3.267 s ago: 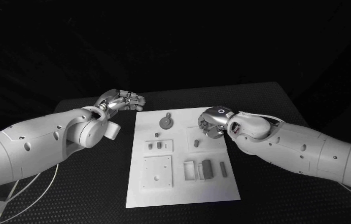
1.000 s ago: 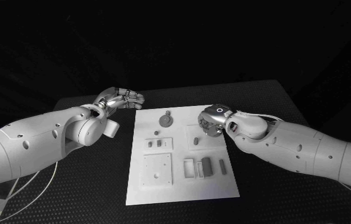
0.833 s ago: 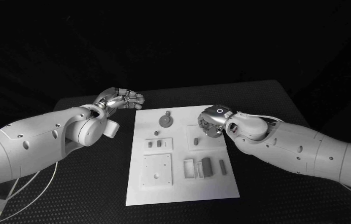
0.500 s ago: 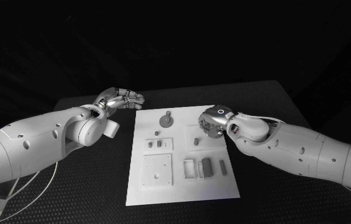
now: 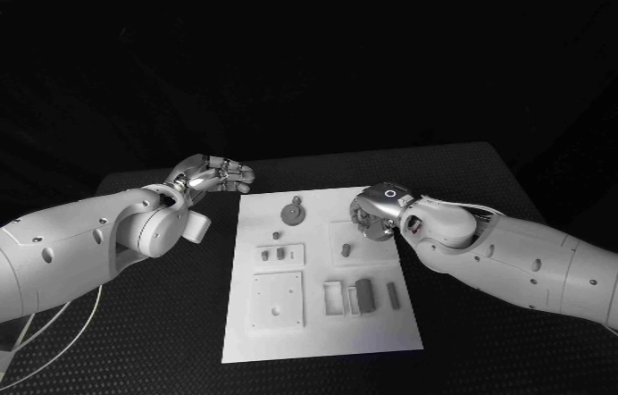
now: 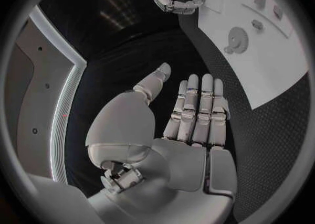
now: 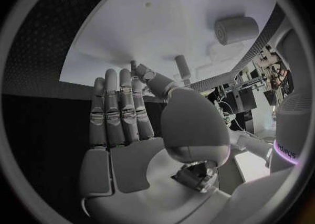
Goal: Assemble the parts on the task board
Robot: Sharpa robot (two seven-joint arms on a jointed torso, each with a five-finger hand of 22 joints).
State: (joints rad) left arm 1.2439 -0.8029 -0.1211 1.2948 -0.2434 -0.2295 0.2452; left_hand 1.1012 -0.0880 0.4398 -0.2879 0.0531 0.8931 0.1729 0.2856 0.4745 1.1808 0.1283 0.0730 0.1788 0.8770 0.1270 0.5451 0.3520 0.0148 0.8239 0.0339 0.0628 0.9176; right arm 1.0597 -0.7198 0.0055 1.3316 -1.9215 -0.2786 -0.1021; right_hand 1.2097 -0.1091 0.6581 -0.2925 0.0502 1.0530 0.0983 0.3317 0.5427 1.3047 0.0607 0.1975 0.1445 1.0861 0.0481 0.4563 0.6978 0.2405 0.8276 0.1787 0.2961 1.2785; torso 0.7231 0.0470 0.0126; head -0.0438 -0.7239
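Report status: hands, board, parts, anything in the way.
Left hand open, off the task board's far left corner. Right hand closed in a pinch, over its right edge, holding a small part. Parts lie loose on the board. Nothing in the way.

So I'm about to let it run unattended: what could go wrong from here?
The right hand hangs over the task board's far right corner, close to a small peg; a low sweep could knock it. The board seems to lie loose on the table, so a push might shift it. The left hand, open beside the board's far left corner, isn't steadying it.
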